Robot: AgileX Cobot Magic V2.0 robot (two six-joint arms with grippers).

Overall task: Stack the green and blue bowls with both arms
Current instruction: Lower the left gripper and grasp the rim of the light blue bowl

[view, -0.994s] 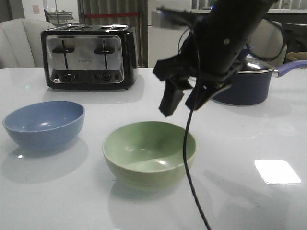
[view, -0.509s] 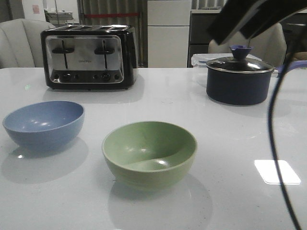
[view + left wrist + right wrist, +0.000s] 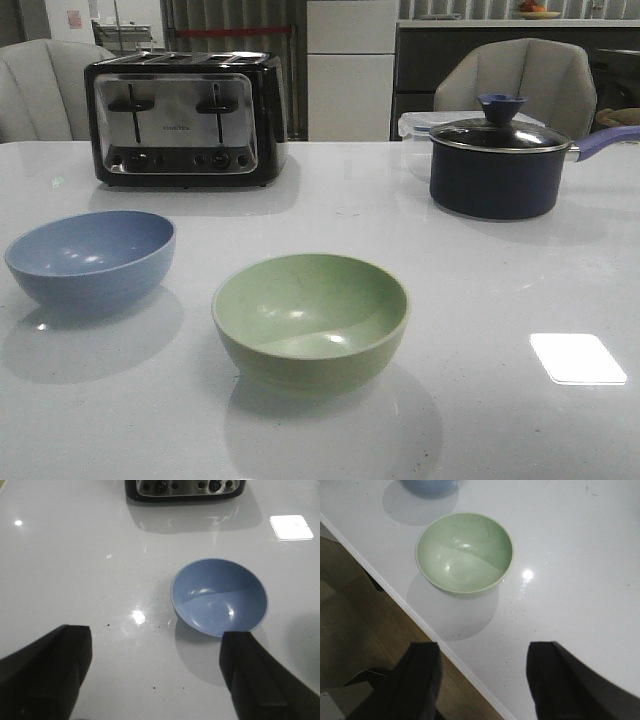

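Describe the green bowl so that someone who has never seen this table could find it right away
Start at the black and silver toaster at the back left of the white table. Come forward toward the near edge: two bowls of like size sit apart there. The green bowl is the pale sage one nearer the middle, empty and upright, to the right of the dusty blue bowl.

Matte bowls (image 3: 310, 318); glossy white table (image 3: 500, 290); chrome-faced toaster (image 3: 185, 118).

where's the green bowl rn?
In the front view the green bowl sits upright on the white table, near its front edge and about centre, right of the blue bowl and apart from it; nothing holds it.
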